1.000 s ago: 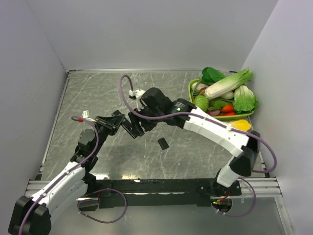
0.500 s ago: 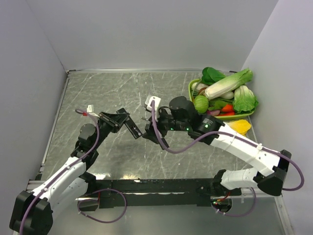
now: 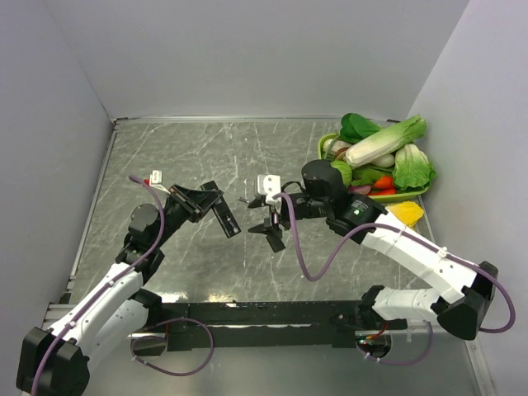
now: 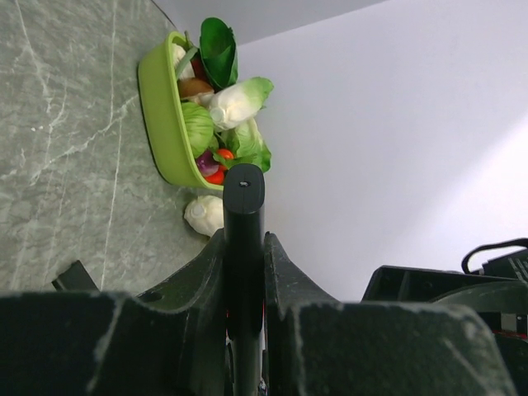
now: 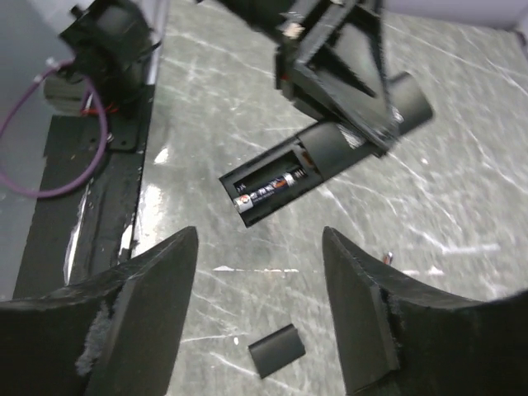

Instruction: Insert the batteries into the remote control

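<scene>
My left fingers (image 4: 282, 285) are clamped on the slim black plastic remote control (image 4: 244, 239), with the arm reaching forward. A thin dark cylindrical battery (image 5: 268, 191) lies in its open compartment. My right fingers (image 5: 144, 313) stand apart and empty, with the arm bent inward over the grey marble table (image 3: 165, 157).

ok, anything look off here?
Only the remote control in the left gripper: its back is open, a battery showing, and its cover lies loose on the table beneath the open right gripper.
</scene>
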### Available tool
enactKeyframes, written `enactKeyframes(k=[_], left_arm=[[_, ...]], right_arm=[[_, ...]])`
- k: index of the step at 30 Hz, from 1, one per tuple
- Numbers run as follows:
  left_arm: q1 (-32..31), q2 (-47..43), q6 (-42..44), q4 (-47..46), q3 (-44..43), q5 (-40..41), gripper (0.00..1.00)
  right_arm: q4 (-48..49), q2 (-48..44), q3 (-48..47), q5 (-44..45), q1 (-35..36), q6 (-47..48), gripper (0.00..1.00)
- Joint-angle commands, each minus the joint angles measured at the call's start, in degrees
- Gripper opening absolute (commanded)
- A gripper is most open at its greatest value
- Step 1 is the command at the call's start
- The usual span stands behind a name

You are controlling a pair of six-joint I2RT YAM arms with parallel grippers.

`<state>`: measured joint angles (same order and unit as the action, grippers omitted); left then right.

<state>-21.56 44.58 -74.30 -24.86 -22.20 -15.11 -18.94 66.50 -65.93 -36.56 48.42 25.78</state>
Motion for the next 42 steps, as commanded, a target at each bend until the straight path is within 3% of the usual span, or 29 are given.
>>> enactKeyframes(k=[1,42], left_arm=[[0.20,-0.28,0.30,-3.61,-1.53,-3.08,0.01],[0.73,5.52,2.14,-9.24,-3.82,-9.06,0.01]], right_arm=[[1.00,0.91,-0.43,-8.62,-0.26,7.17,0.57],[-6.55,12.07,-7.81,-6.86,3.69,16.58,0.52]])
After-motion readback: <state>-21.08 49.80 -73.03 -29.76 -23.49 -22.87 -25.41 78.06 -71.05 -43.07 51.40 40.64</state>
